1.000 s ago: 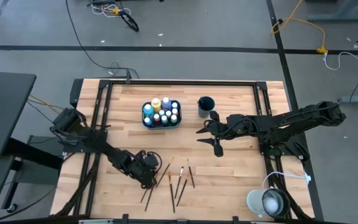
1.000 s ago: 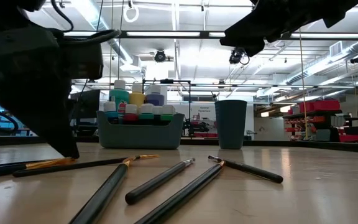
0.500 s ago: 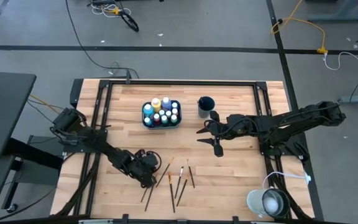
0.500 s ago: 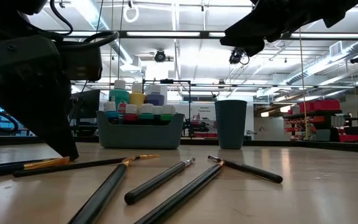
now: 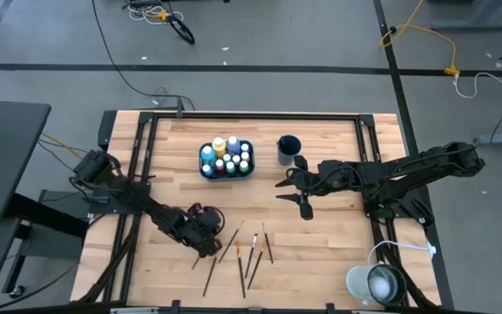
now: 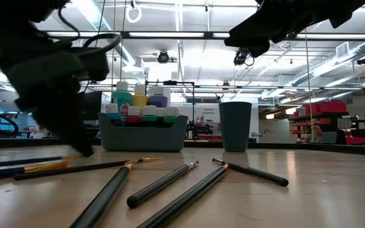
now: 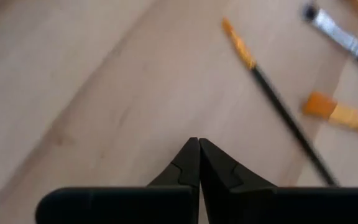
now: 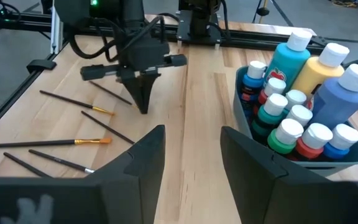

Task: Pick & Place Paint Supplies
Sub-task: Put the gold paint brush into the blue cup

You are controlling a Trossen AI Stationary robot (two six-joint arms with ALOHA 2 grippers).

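Several thin paintbrushes [image 5: 244, 253] lie loose on the wooden table near its front edge. My left gripper [image 5: 201, 247] points steeply down at their left end, shut, with one end of a dark paintbrush [image 8: 112, 93] at its fingertips. In the left wrist view the shut fingers [image 7: 197, 142] show no brush between them. The other brushes lie beyond them. White-capped paint bottles [image 8: 303, 93] stand in the teal tray [image 5: 205, 172] at the far middle. My right gripper [image 5: 291, 196] hangs open above the table's right middle, touching nothing. My left gripper is shut on one end of the paintbrush [image 8: 131, 102], coming from above and slanting down. Its own fingers hide the contact in the wrist view. The rest of the brush [image 5: 195, 261] trails toward the table's near left, low over or on the wood.
A dark blue cup [image 5: 288, 148] stands right of the tray. A white round object [image 5: 375, 283] sits at the near right corner. Black frame rails [image 5: 138, 174] run along the table's sides. Bare wood lies between the brushes and the tray.
My left gripper has shut and tipped a little and moved a little toward the table's far side. One of the leftmost brushes has swung from beside its neighbour toward the table's left, with one end now at the fingertips. The other brushes have stayed put.
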